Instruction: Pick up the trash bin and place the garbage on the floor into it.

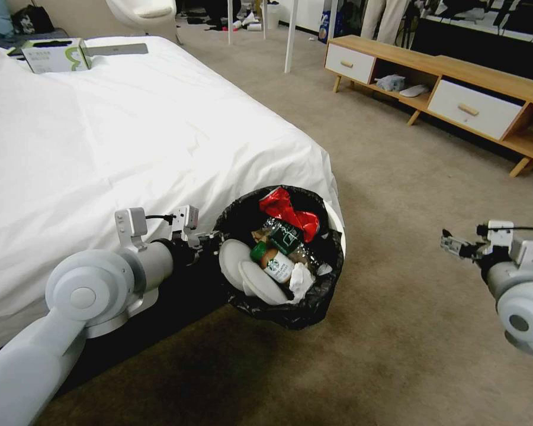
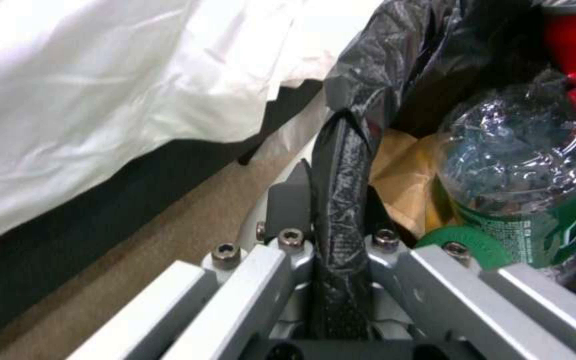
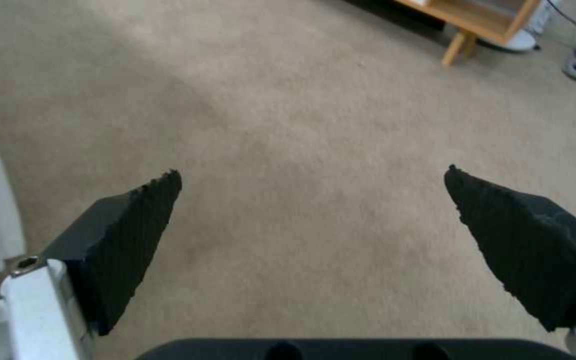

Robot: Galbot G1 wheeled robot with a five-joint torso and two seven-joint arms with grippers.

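Note:
The trash bin [image 1: 336, 220], white with a black bag over its rim, hangs tilted beside the bed. My left gripper [image 1: 210, 239] is shut on its left rim; the left wrist view shows the left gripper [image 2: 335, 190] pinching the bag-covered rim. Garbage lies inside: a crushed red can [image 1: 287, 210], a clear bottle [image 2: 521, 175] with a green label, a brown-drink bottle [image 1: 275, 263], a white tissue [image 1: 302, 278] and a brown paper bag [image 2: 401, 180]. My right gripper [image 1: 450, 242] is open and holds nothing, over bare floor [image 3: 301, 100], well to the right of the bin.
The white bed [image 1: 100, 148] fills the left, its corner right behind the bin, with a cardboard box [image 1: 53, 54] on it. A low wooden cabinet [image 1: 456, 77] runs along the far right. White table legs [image 1: 290, 35] stand at the back.

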